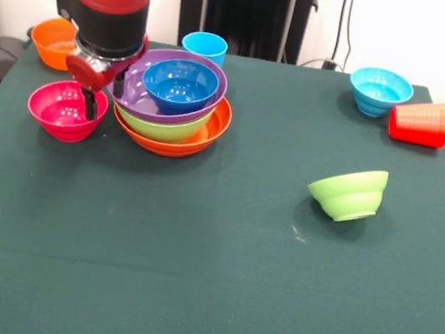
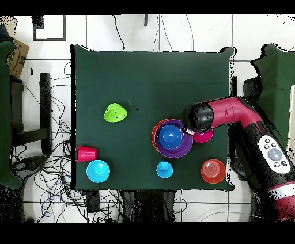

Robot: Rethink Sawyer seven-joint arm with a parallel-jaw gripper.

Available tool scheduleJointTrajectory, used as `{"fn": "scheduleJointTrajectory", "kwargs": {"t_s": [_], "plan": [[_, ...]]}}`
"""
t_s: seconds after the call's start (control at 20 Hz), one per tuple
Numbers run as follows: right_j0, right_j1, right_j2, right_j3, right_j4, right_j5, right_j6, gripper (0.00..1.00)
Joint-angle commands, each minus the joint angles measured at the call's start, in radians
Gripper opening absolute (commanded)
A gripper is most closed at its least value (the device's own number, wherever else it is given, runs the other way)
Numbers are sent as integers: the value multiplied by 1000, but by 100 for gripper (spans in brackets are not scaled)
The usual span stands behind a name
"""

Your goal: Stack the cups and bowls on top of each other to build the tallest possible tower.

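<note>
The tower (image 1: 174, 107) stands at the back left: a large orange bowl, a lime green one, a purple one and a small dark blue bowl nested on top; it also shows in the overhead view (image 2: 171, 138). A magenta-red bowl (image 1: 60, 110) sits upright just left of it, and shows in the overhead view (image 2: 204, 137). My gripper (image 1: 104, 94) is open. One finger hangs over the magenta-red bowl and the other outside its rim, on the tower's side. A light blue cup (image 1: 204, 45) stands behind the tower. A red cup (image 1: 420, 123) lies on its side at the back right.
A small orange bowl (image 1: 52, 42) sits at the back left corner. A light blue bowl (image 1: 379, 90) stands next to the red cup. A small lime green bowl (image 1: 348, 194) lies tilted at the middle right of the green table (image 1: 188, 280).
</note>
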Motion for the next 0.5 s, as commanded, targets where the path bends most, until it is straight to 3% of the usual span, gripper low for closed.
{"fn": "scheduleJointTrajectory", "kwargs": {"t_s": [0.05,0.5], "plan": [[110,74,-59,-193,-46,101,-240,100],[214,130,-54,-304,-26,132,-190,100]]}}
